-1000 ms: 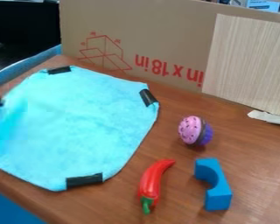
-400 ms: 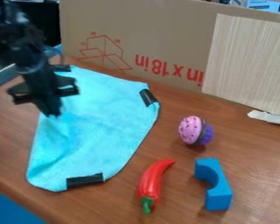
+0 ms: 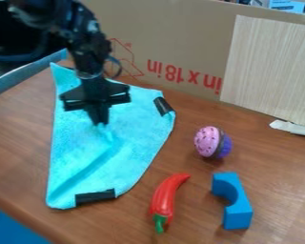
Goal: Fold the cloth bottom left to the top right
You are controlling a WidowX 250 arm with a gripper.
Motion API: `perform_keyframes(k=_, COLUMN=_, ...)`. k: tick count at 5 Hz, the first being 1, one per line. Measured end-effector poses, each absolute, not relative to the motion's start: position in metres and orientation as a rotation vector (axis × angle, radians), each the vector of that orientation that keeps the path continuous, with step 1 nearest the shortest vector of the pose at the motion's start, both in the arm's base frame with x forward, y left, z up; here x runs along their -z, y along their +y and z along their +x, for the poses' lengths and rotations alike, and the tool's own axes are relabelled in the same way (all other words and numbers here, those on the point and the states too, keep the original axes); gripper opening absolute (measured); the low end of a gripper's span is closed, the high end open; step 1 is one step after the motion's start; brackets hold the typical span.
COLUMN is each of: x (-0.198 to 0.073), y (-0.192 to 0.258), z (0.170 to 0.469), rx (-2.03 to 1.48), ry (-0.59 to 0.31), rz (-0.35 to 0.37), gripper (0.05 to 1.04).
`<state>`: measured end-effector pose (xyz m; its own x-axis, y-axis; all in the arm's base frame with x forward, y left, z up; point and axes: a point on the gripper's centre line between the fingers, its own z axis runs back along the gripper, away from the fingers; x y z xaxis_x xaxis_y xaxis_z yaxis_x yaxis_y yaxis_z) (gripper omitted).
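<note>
Brown wood is running across the desk (image 3: pixel 18 143), and on its left half, between the front left edge and the rear edge, the light-blue cloth (image 3: pixel 139 147) is lying partly doubled over. One black patch (image 3: pixel 95 197) is marking its near end, another (image 3: pixel 163 106) its far right corner. The tool (image 3: pixel 99 120) is hanging over the middle of the cloth, clenched on a pinch of it and drawing up a small peak with creases trailing toward the near end. Compared with the earlier views, it is sitting farther in from the desk's left side and bringing the cloth's left part along, so the left edge is now running nearly straight. For the task, that is meaning the fold is forming but probably only about half made; the pinch is still needing to travel toward the far right corner before letting go. Beside the cloth, a red pepper (image 3: pixel 165 198), a toy cupcake (image 3: pixel 212 143) and a blue arch block (image 3: pixel 232 200) are resting toward the desk's right side, while a cardboard panel (image 3: pixel 174 28) is standing along the rear edge
</note>
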<state>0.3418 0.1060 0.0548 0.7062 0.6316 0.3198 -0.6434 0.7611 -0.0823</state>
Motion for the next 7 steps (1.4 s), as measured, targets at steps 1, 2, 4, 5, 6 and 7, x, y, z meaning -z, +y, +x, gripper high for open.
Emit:
perform_keyframes(k=1, x=-0.058, y=0.095, z=0.363, rx=-0.733, ry=-0.35, rz=0.028, gripper=0.055)
perform_keyframes(k=2, x=-0.072, y=0.084, z=0.384, rx=-0.74, ry=-0.397, rz=0.014, gripper=0.055)
perform_keyframes(k=4, x=-0.067, y=0.072, z=0.404, rx=-0.752, ry=-0.384, rz=-0.001, gripper=0.055)
perform_keyframes(k=5, x=-0.069, y=0.06, z=0.411, rx=-0.748, ry=-0.392, rz=-0.015, gripper=0.055)
perform_keyframes(k=6, x=-0.063, y=0.052, z=0.413, rx=-0.743, ry=-0.387, rz=-0.02, gripper=0.055)
perform_keyframes(k=7, x=-0.063, y=0.045, z=0.415, rx=-0.726, ry=-0.392, rz=-0.022, gripper=0.079)
